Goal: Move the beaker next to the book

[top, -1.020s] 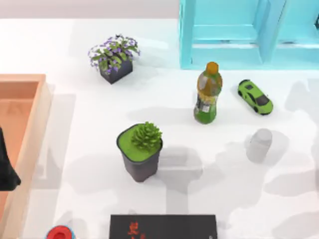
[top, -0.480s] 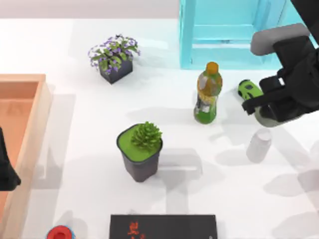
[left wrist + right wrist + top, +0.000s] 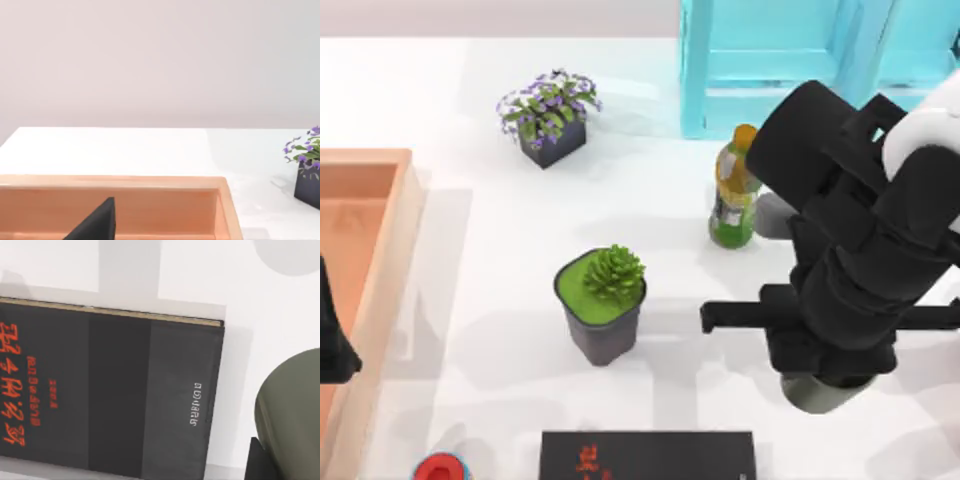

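The right arm (image 3: 850, 260) reaches across the right half of the table (image 3: 480, 290) in the top view, its black body covering the spot beside the green bottle (image 3: 735, 195); its fingers are closed on the beaker, and the beaker shows beneath it. The book (image 3: 107, 390), black with red characters, lies flat at the table's near edge, below the plant pot (image 3: 602, 305). The left arm (image 3: 335, 340) is parked over the wooden tray (image 3: 365, 170) at the left side; a dark tip of it (image 3: 95, 225) stands before the tray's inner wall, and what the tray holds cannot be seen. Counted: one bottle, one book, one green plant pot, one purple flower pot (image 3: 550, 120), one blue cabinet (image 3: 790, 60), one red-capped object (image 3: 442, 468).
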Robot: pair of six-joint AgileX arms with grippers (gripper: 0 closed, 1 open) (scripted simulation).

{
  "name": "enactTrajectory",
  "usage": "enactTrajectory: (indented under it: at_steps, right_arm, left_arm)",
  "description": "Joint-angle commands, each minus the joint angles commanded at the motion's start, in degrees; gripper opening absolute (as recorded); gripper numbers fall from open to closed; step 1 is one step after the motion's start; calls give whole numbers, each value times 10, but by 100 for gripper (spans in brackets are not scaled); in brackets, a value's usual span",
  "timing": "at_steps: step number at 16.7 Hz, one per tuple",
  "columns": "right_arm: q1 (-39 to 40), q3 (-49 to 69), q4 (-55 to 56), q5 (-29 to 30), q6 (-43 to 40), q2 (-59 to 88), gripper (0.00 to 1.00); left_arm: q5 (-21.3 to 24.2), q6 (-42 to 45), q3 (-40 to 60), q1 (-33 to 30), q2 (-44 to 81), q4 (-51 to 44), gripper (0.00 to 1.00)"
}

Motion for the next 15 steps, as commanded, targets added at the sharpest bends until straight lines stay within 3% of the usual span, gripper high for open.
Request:
enactTrajectory:
  at_steps: [5, 11, 15]
  right_arm:
    - [33, -24, -18, 11, 73, 10, 0]
    - [30, -25, -15, 10, 73, 9, 0]
    - [29, -78, 45, 10, 71, 21, 0]
  left_arm:
    - [0, 0, 0, 0, 0, 0, 100]
    - [0, 0, 0, 0, 0, 0, 100]
    - [0, 0, 0, 0, 0, 0, 100]
